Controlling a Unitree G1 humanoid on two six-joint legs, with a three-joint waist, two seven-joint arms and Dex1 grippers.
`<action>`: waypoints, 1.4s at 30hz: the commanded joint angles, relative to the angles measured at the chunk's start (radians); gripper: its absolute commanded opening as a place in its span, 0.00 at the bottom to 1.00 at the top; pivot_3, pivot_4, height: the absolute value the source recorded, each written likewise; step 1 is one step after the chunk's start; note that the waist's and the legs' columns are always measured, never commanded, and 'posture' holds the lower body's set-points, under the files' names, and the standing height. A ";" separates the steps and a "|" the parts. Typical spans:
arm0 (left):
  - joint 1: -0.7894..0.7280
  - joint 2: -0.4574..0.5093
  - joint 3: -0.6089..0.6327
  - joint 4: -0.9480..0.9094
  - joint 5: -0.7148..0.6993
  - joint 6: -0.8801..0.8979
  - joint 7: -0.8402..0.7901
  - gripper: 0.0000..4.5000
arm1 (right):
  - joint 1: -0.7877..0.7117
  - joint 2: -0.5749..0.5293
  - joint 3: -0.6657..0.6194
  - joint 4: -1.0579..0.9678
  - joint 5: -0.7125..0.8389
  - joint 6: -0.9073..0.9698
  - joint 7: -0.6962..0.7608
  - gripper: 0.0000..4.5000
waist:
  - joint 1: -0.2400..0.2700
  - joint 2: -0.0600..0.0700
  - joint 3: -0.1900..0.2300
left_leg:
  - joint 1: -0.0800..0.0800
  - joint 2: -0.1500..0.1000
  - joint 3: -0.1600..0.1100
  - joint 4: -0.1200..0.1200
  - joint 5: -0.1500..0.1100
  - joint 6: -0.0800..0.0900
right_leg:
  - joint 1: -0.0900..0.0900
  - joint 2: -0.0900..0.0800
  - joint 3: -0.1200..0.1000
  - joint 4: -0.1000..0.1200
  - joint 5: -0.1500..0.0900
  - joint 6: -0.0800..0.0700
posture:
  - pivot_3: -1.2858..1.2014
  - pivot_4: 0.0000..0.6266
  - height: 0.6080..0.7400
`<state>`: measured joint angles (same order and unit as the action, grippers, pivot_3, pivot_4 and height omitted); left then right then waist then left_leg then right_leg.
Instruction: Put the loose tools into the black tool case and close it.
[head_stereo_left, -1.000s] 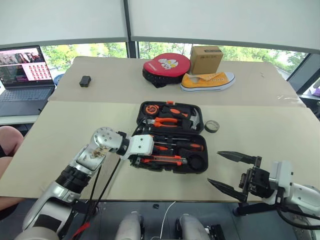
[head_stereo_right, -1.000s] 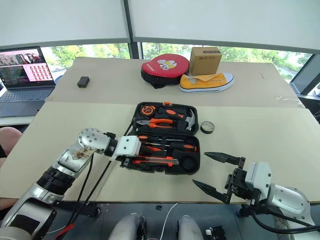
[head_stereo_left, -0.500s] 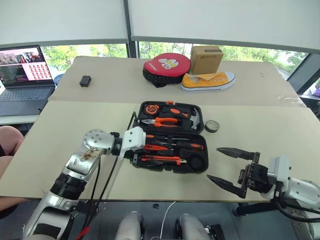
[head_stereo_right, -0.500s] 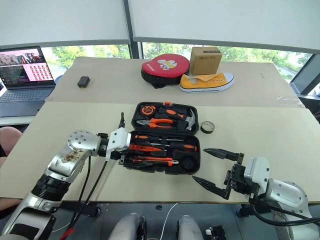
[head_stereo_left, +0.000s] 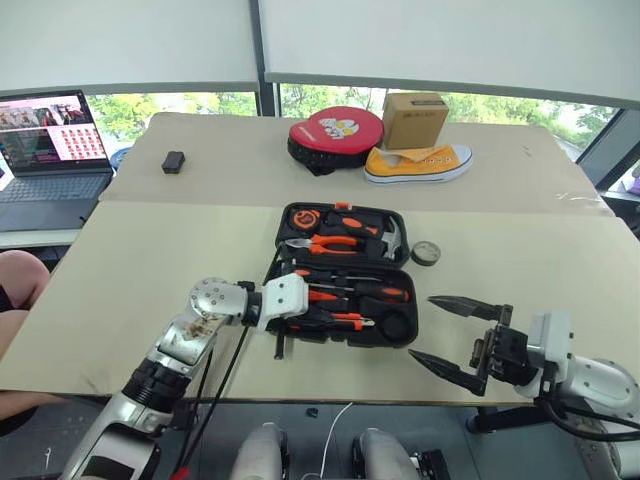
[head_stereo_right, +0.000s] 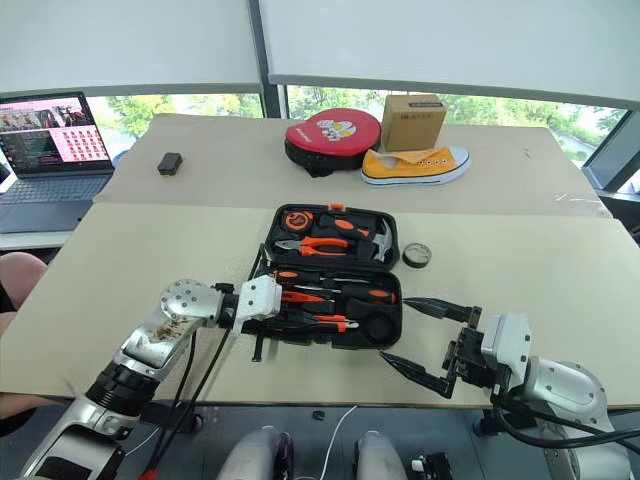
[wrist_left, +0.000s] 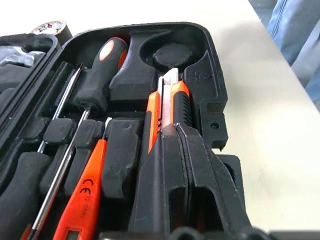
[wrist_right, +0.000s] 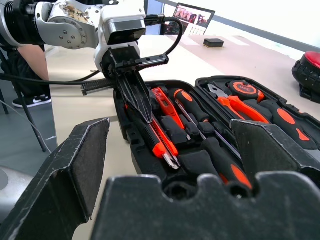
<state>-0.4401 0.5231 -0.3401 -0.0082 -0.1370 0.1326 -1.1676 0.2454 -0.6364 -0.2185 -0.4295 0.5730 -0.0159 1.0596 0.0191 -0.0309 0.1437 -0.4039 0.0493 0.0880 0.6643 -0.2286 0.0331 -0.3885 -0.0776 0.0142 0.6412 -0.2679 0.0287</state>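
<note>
Your table (head_stereo_left: 150, 250) carries the case (head_stereo_left: 345, 275) lying open near its front edge, lid half away from you, tray half toward you. The tray holds two screwdrivers (head_stereo_left: 365, 291), the knife (wrist_left: 167, 107) in the front slot and the tester pen (wrist_left: 82, 207) beside them. The tape roll (head_stereo_left: 425, 252) is not yet in: it lies on the table just beside the case's right side.

Your left gripper (head_stereo_left: 281, 341) hangs over the tray's front-left corner, fingers pressed together with nothing visibly between them, their tips resting on or just above the knife's handle end; I cannot tell which. Your right gripper (head_stereo_left: 452, 336) waits off the case's front-right corner, fingers wide apart and empty.

Risks, in my judgement:
- Closing the lid now leaves the roll outside and the task unfinished.
- Pressing or dragging the closed left fingers along the knife may lever it out of its slot, and the lid would then not latch.
- A push on that corner may slide the case toward the table edge.
- The roll may roll off if nudged rather than pinched.
</note>
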 joint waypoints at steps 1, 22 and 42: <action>0.013 0.032 -0.063 0.014 0.057 0.083 -0.017 0.01 | -0.002 0.008 -0.022 -0.010 0.003 -0.026 -0.009 1.00 | -0.001 0.001 -0.001 | 0.000 0.000 0.000 0.000 0.000 0.000 | 0.000 0.000 0.000 0.000 0.000 0.000 | 0.52 0.24 1.00; 0.110 0.089 0.169 -0.086 -0.207 0.093 -0.022 0.01 | -0.043 0.005 -0.064 0.063 0.028 0.004 -0.023 1.00 | -0.031 0.006 -0.008 | 0.005 0.002 0.000 -0.003 0.000 0.000 | 0.000 0.002 0.003 0.004 -0.002 -0.003 | 0.52 0.24 1.00; 0.342 0.114 0.643 0.027 -0.430 -0.059 -0.026 0.99 | -0.370 -0.224 -0.056 0.324 -0.164 0.239 -0.122 1.00 | -0.022 0.006 -0.004 | 0.004 0.002 0.003 -0.003 0.000 0.000 | -0.001 -0.004 0.002 0.001 -0.002 -0.002 | 0.52 0.24 1.00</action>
<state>-0.0840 0.6425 0.3090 0.0579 -0.5533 0.0862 -1.2089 -0.0706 -0.8291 -0.3035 -0.1027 0.4120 0.1502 0.9332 -0.0033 -0.0245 0.1395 -0.4008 0.0509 0.0909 0.6613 -0.2286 0.0330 -0.3904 -0.0818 0.0161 0.6425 -0.2694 0.0262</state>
